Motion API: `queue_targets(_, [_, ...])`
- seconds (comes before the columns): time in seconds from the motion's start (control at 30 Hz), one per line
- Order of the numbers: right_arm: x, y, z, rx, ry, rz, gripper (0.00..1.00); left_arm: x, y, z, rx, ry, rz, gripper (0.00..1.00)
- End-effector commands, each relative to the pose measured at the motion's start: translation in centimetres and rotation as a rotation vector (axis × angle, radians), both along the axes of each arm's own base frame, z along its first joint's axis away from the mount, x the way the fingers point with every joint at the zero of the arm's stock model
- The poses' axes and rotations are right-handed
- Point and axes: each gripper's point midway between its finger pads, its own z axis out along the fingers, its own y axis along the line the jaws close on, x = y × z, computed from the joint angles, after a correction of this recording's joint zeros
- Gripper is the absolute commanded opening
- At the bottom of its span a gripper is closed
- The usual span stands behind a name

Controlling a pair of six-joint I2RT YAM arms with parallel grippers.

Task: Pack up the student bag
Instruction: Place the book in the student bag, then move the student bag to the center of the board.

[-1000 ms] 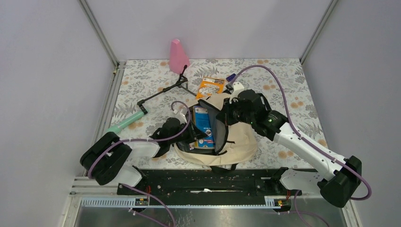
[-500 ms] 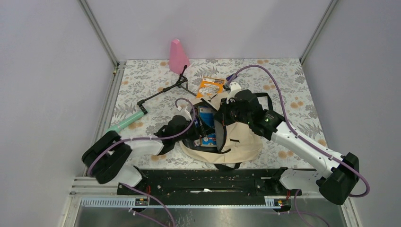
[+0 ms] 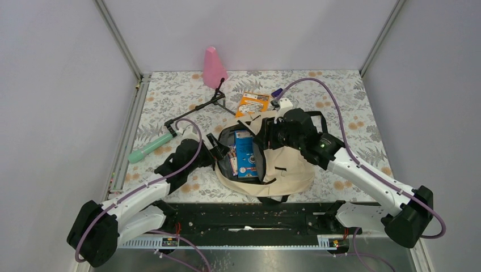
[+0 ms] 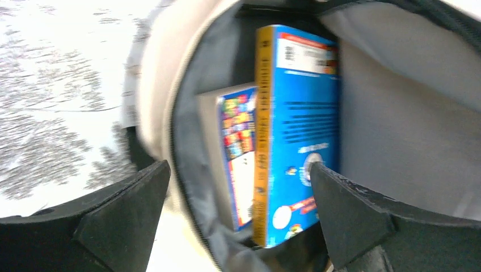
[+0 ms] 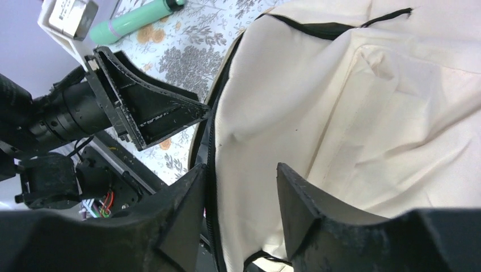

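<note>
At the near edge: both arm bases sit below the floral surface (image 3: 351, 102), and each arm stretches in toward the middle.
Bag, where: the student bag (image 3: 289, 170) lies slumped on the surface just beyond the bases, about centre, between the two arms.
Left fingers: the left fingers (image 4: 122, 215) stand wide apart with nothing between them, just outside the bag's mouth and facing into it.
Right fingers: the right fingers (image 5: 181, 226) are partly apart over the cream flap on the right of the mouth. The black zip edge runs beside one of them, and they do not look clamped on the cloth.
Packed so far: a blue book (image 4: 300, 130) and a smaller bright-covered book (image 4: 238, 147) stand touching, side by side, in the dark-lined compartment.
Left outside: a green tube (image 3: 148, 148), a black folding stick (image 3: 195, 110), an orange packet (image 3: 253, 104) just beyond the bag, and a pink object (image 3: 214, 67) at the far edge.
Stage: under way, I judge. Two things are in, several are out, and the mouth is unzipped.
Pointing: the mouth opens toward the robot's left and the closed end lies right.
Long axis: it seems to run left to right, slightly skewed, though the soft shape leaves this uncertain.
</note>
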Motion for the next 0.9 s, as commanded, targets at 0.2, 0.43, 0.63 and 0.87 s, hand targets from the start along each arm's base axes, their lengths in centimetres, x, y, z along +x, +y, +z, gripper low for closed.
queue_targets(0.2, [3.1,-5.6,-1.6,-0.141,-0.041,-0.263,0.52,-0.7,4.4,-6.2,0.192,0.138,0.078,0.98])
queue_targets(0.43, [3.7,-10.4,-7.3,-0.269,0.066,-0.417,0.32,0.0,3.7,-7.8,0.200,0.168,0.061,0.70])
queue_targets(0.63, [2.9,-12.6,-12.6,-0.358,0.190,-0.458,0.25,0.6,2.3,-8.3,0.149,0.168,0.026,0.40])
queue_targets(0.87, [1.9,-14.0,-14.0,-0.417,0.220,-0.483,0.24,-0.6,2.0,-8.9,0.116,0.198,0.001,0.00])
